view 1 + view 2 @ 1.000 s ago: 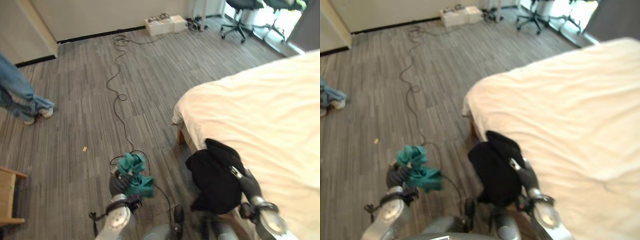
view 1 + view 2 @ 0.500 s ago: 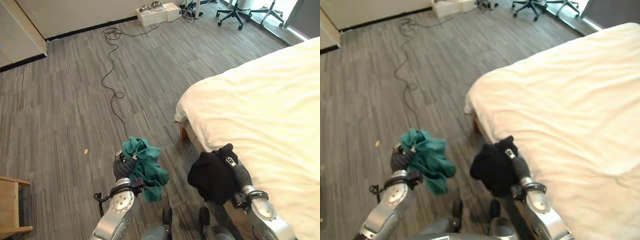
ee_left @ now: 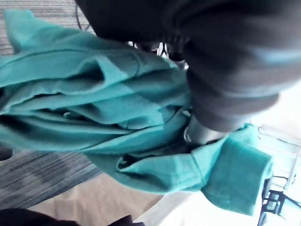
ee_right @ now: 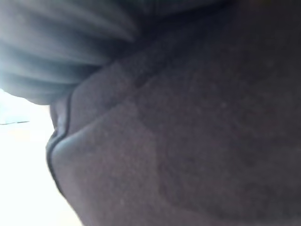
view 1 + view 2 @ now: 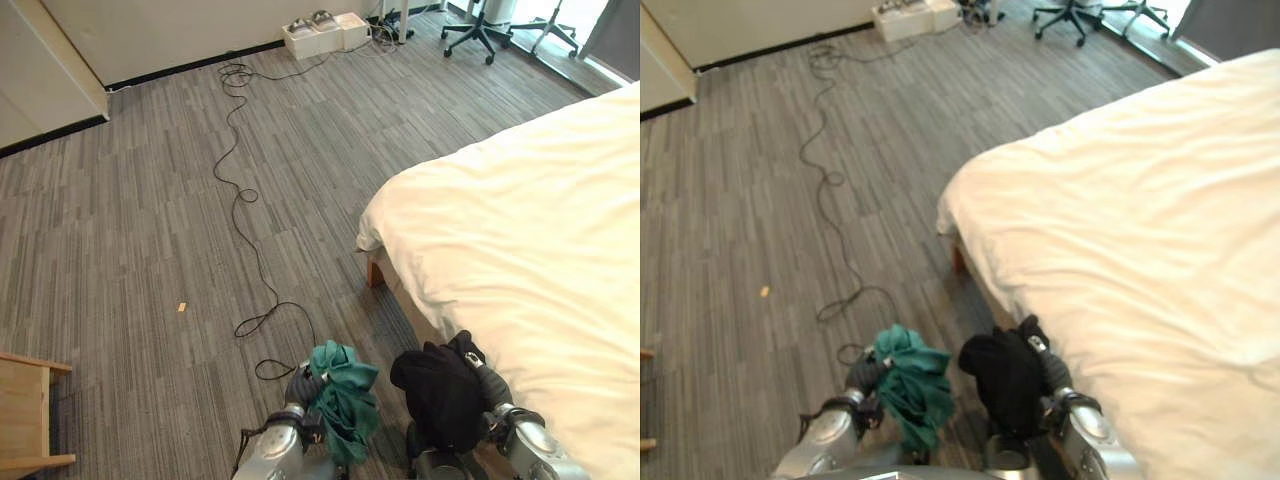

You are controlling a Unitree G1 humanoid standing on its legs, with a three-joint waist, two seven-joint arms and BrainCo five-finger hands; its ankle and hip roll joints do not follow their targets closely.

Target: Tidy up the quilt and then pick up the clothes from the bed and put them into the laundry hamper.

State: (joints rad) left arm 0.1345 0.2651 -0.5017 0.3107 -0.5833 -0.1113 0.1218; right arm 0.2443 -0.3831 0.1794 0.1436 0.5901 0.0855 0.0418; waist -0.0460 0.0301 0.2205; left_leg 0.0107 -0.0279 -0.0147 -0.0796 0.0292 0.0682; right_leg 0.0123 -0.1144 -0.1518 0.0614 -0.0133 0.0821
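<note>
A teal garment [image 5: 341, 397] hangs bunched from my left hand [image 5: 299, 386], low over the grey floor by the bed's corner. In the left wrist view the teal cloth [image 3: 117, 122] wraps round a curled finger [image 3: 203, 133]. Just to its right, my right hand [image 5: 489, 391] holds a bunched black garment [image 5: 438, 392] beside the bed's near edge; the black cloth [image 4: 188, 150] covers its fingers in the right wrist view. The bed [image 5: 520, 240] on the right lies under a wrinkled cream quilt [image 5: 1140, 220].
A wooden piece of furniture [image 5: 24, 410] stands at the lower left. White boxes [image 5: 320, 35] sit by the far wall, with office chairs [image 5: 482, 20] at the back right. A small scrap [image 5: 181, 307] lies on the floor.
The camera has shifted. Both hands have come lower and nearer each other, still carrying their garments. A person's legs at the left, seen one second ago, have left the view.
</note>
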